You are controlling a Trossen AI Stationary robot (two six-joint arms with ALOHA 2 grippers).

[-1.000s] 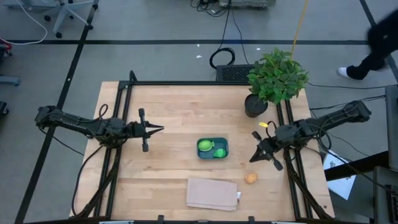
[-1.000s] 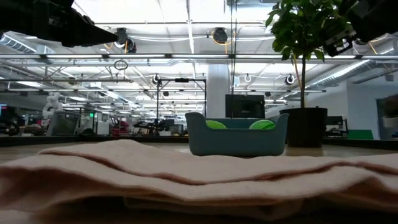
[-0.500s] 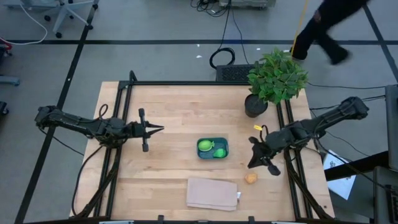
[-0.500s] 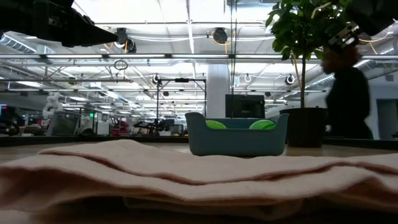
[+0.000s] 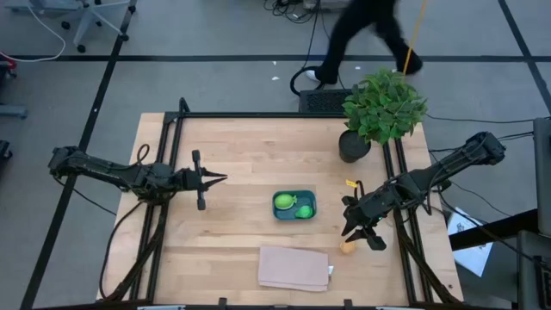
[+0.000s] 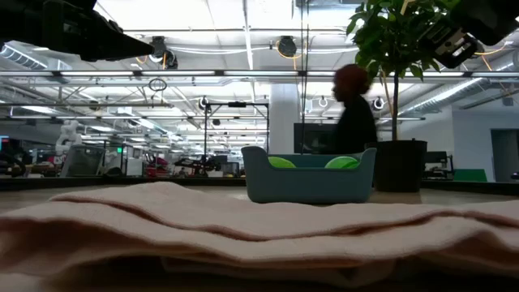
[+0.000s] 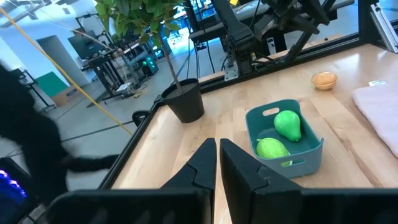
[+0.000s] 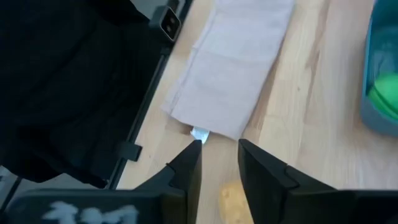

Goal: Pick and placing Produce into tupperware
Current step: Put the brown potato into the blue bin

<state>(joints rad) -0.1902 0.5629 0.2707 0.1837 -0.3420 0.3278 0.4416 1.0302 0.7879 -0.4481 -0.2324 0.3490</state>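
Observation:
The teal tupperware (image 5: 295, 205) sits mid-table with the pale yellow-green fruit (image 5: 283, 202) and the bright green fruit (image 5: 305, 211) inside; the left wrist view shows it too (image 7: 292, 155). The orange fruit (image 5: 347, 248) lies on the wood near the table's right rail. My right gripper (image 5: 358, 236) hovers open just above it; in its wrist view the orange fruit (image 8: 233, 200) shows between the open fingers of my right gripper (image 8: 219, 158). My left gripper (image 5: 217, 179) waits shut over the table's left part, pointing toward the tupperware.
A folded beige cloth (image 5: 295, 268) lies by the near edge, left of the orange fruit. A potted plant (image 5: 381, 108) stands at the far right corner. A person (image 5: 362, 34) walks on the floor beyond the far edge. Bare wood lies between the left gripper and the tupperware.
My right gripper has moved toward the near edge and slightly left, coming over the orange fruit, and has begun to open. The person beyond the far edge has walked from right to left.

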